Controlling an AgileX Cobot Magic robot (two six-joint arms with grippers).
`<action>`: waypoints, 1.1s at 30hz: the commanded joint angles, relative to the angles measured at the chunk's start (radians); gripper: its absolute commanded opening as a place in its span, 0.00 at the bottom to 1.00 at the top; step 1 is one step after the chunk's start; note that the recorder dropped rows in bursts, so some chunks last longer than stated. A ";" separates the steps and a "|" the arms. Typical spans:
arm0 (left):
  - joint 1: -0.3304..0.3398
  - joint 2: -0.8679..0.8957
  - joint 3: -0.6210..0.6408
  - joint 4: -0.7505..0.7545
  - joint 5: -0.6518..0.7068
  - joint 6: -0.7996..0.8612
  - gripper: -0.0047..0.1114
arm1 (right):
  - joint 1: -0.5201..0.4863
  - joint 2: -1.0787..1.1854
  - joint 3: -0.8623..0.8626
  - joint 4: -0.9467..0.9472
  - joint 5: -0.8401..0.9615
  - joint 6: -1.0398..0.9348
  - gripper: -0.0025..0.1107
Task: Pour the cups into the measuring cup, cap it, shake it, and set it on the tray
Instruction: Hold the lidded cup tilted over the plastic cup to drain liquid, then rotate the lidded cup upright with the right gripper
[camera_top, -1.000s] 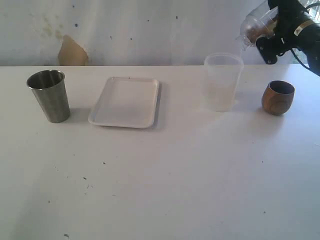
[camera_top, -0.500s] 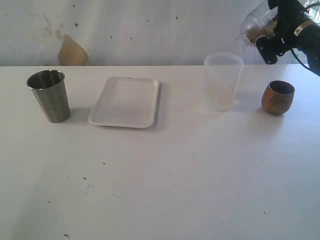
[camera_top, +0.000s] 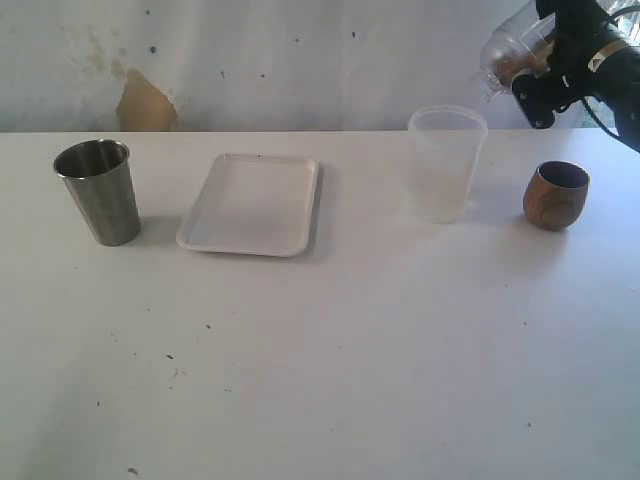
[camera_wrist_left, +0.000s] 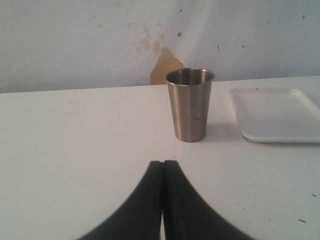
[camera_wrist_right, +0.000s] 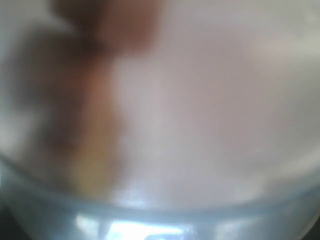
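Your right gripper (camera_top: 532, 68) clasps the tilted clear container (camera_top: 503, 50) at two o'clock over the speckled white table (camera_top: 350, 350) and stained wall (camera_top: 300, 60); your left gripper (camera_wrist_left: 163, 165) is closed, empty.

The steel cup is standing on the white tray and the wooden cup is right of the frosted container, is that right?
No. The steel cup stands on the table left of the white tray, not on it, as the exterior view shows. The rest holds.

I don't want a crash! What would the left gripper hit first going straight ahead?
Probably the steel tumbler, just ahead of the left gripper; it stands slightly off-line, so a near miss is possible.
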 joint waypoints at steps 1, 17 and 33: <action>-0.002 -0.005 0.005 -0.006 -0.006 0.000 0.04 | -0.002 -0.013 -0.011 0.002 -0.043 -0.002 0.02; -0.002 -0.005 0.005 -0.006 -0.006 0.000 0.04 | -0.002 -0.013 -0.011 0.007 -0.043 -0.002 0.02; -0.002 -0.005 0.005 -0.006 -0.006 0.000 0.04 | -0.002 -0.013 -0.011 0.006 -0.043 0.915 0.02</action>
